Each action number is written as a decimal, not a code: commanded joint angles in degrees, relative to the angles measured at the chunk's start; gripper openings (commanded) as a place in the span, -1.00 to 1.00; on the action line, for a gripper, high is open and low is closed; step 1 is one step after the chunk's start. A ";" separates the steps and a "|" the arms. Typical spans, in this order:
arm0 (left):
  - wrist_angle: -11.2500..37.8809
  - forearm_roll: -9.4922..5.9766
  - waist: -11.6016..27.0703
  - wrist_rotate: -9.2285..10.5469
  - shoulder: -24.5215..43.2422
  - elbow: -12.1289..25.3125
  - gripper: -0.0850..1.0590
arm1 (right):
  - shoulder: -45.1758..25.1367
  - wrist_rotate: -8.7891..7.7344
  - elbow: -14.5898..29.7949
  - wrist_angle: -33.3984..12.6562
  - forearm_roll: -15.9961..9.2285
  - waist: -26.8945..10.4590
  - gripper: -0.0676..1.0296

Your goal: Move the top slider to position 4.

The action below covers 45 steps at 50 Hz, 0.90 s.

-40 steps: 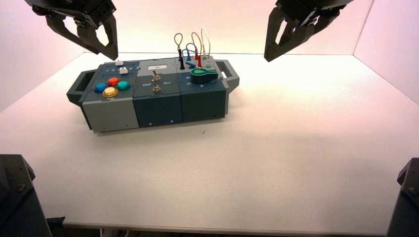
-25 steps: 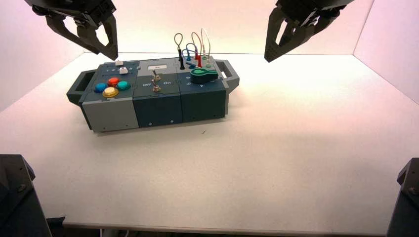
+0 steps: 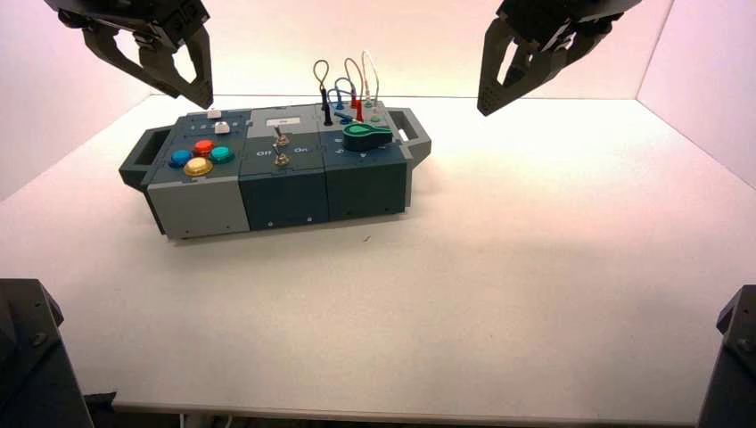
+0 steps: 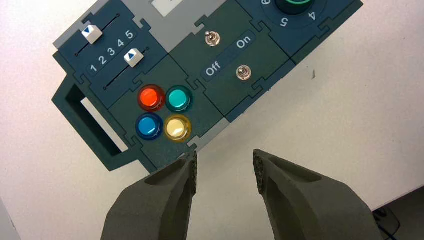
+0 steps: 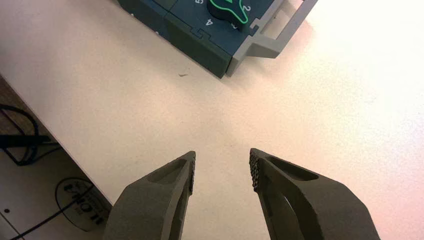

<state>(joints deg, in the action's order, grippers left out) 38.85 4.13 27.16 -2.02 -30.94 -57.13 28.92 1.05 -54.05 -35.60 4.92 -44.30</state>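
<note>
Grippers, left (image 4: 224,172) and right (image 5: 222,171), both with jaws wide, arms cut off by the high view's upper edge.

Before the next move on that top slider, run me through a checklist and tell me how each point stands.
1. Top slider in view, uncovered: ok.
2. Top slider at position 4: not ok, it sits toward the low numbers.
3. Left gripper open, nothing between its fingers: ok.
4. Left gripper at the top slider: not ok, it hangs in the air away from it.
5. Right gripper away from the sliders: ok, it hangs beyond the box's right end.
6. Slider moves freely: cannot tell.
</note>
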 commanded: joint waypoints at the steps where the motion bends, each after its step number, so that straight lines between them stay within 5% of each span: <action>1: -0.35 0.09 -0.26 0.09 -0.35 1.58 0.19 | 0.26 -0.09 1.41 0.18 0.09 0.18 0.17; 9: -0.18 0.09 -3.08 0.35 -0.44 2.20 0.17 | 0.26 -0.09 1.41 0.18 0.00 0.18 0.17; 18: 3.08 0.18 -8.44 1.32 0.88 7.56 0.10 | 0.26 -0.09 1.32 0.18 0.09 0.18 0.17; 33: 6.94 0.97 -15.47 0.70 11.07 19.16 -0.52 | 0.26 -0.09 1.32 0.18 0.09 0.18 0.17; 36: 7.73 1.32 -16.96 -1.05 17.40 22.24 -0.92 | 0.35 -0.09 1.32 0.18 0.00 0.18 0.17; 45: 7.03 1.85 -18.72 -2.46 28.48 26.10 -0.91 | 0.53 -0.09 1.41 0.26 0.09 0.18 0.17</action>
<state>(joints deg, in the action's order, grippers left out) 46.49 5.63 9.14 -3.96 -5.71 -34.10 29.00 1.05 -54.05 -35.68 4.92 -44.21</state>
